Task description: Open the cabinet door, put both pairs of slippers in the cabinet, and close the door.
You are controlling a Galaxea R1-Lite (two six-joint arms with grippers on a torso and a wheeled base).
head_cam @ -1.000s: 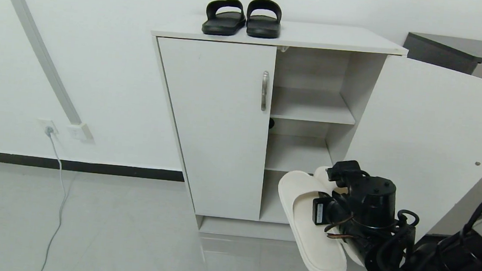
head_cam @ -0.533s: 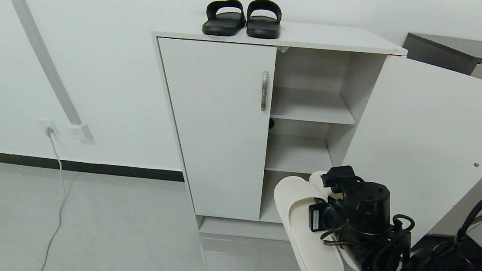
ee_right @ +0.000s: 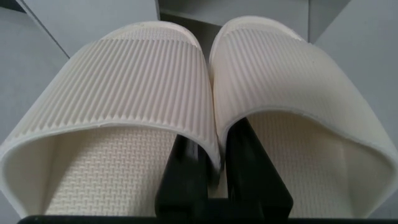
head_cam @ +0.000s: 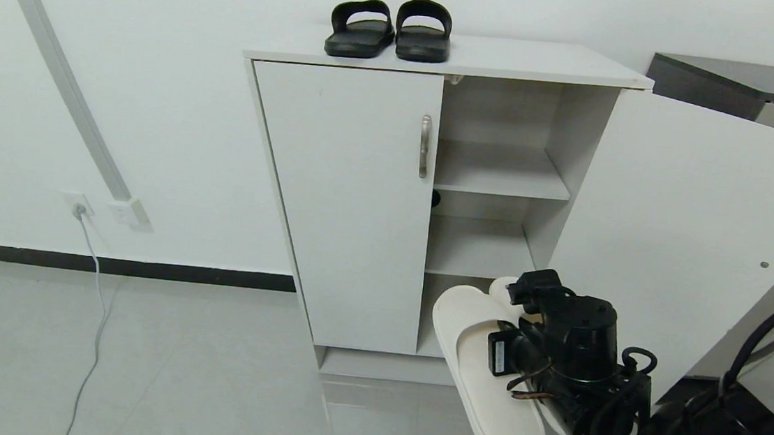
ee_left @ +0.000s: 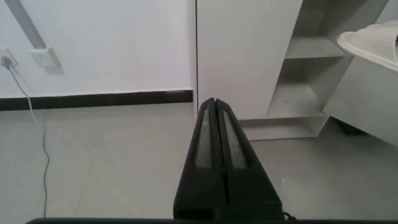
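Gripping the pair of white slippers (head_cam: 486,366) with my right gripper (ee_right: 214,180), I have its two fingers (ee_right: 186,168) reaching in under the straps and clamped on the inner edges where the two shoes press side by side. The pair hangs tilted in the air above the floor (head_cam: 204,384), toes up toward the cabinet (head_cam: 548,60) and heels down toward me, in front of the lowest compartment on the open side. From the head view the toes overlap that opening, but I cannot tell whether they have crossed into it. The right door (head_cam: 681,222) is swung wide open, just beside my right arm, showing an upper shelf (head_cam: 496,171) and a middle shelf (head_cam: 475,250). The left door (head_cam: 346,200) is shut, its metal handle (head_cam: 425,146) upright along the inner edge. The black slippers (head_cam: 389,28) sit side by side on the cabinet's top, near its left end, toes to the wall. My left gripper (ee_left: 214,134) has its fingers pressed flat together with nothing between them, held over the floor tiles and pointing toward the base of the cabinet. A socket (head_cam: 76,204) sits on the wall left of the cabinet, with a cable (head_cam: 96,304) trailing down to the floor.
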